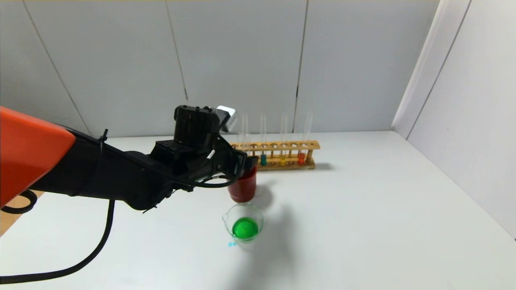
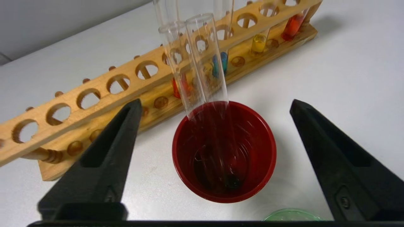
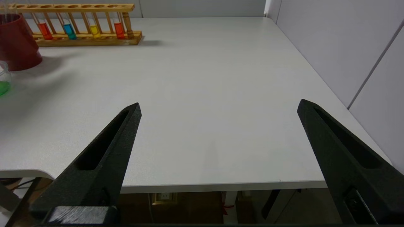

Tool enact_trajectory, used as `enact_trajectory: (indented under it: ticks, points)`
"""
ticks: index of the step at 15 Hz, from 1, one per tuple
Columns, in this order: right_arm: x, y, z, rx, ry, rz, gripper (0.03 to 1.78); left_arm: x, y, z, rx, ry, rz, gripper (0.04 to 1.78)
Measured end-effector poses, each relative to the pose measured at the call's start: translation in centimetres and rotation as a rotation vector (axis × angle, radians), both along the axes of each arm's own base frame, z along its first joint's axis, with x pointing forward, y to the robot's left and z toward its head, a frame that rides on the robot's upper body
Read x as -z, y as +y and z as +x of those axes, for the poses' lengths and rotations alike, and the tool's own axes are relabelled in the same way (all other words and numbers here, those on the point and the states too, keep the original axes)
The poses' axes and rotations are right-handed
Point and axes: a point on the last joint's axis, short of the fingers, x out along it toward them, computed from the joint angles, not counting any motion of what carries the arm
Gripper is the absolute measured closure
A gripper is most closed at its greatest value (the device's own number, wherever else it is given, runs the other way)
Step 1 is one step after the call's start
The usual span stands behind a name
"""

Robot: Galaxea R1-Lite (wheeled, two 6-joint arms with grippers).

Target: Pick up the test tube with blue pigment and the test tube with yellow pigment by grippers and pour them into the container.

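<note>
Fingers of the left hand (image 2: 214, 157) stand spread wide, gripping nothing, directly above the red cup (image 2: 224, 151). Two empty tubes (image 2: 202, 63) lean inside that cup, rims toward the rack (image 2: 94, 97).

Just short of the hand sits the container (image 1: 244, 225), holding green liquid, with a small blue spot on the desk (image 1: 363, 225) beside it. Beyond the cup, the rack carries a tube with blue pigment (image 2: 221, 61) and a tube with yellow pigment (image 2: 258, 42).

Hazard: the leaning tubes rise between the fingers; a sideways withdrawal would likely strike them and tip the cup.

Only the left wrist view shows the cup interior and the spread fingers; the head view hides both behind the arm. The right wrist view alone shows the right hand (image 3: 217, 157), spread and parked near the desk edge, well apart.
</note>
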Motion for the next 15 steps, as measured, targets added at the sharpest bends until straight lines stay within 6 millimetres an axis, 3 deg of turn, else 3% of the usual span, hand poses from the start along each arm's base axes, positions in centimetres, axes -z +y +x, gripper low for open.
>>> enact_trajectory:
  ticks: [4,8,12,15]
  points:
    - [0.0,0.0,0.0,0.000,0.000,0.000,0.08,-3.5,1.9,-0.9,-0.054,-0.100,-0.004,0.08]
    - [0.0,0.0,0.0,0.000,0.000,0.000,0.08,-8.1,8.2,-2.7,-0.289,-0.232,0.057,0.08]
    - [0.0,0.0,0.0,0.000,0.000,0.000,0.08,-9.9,14.1,-7.5,-0.448,-0.284,0.075,0.08]
    - [0.0,0.0,0.0,0.000,0.000,0.000,0.08,-9.8,16.3,-11.7,-0.496,-0.312,0.069,0.08]
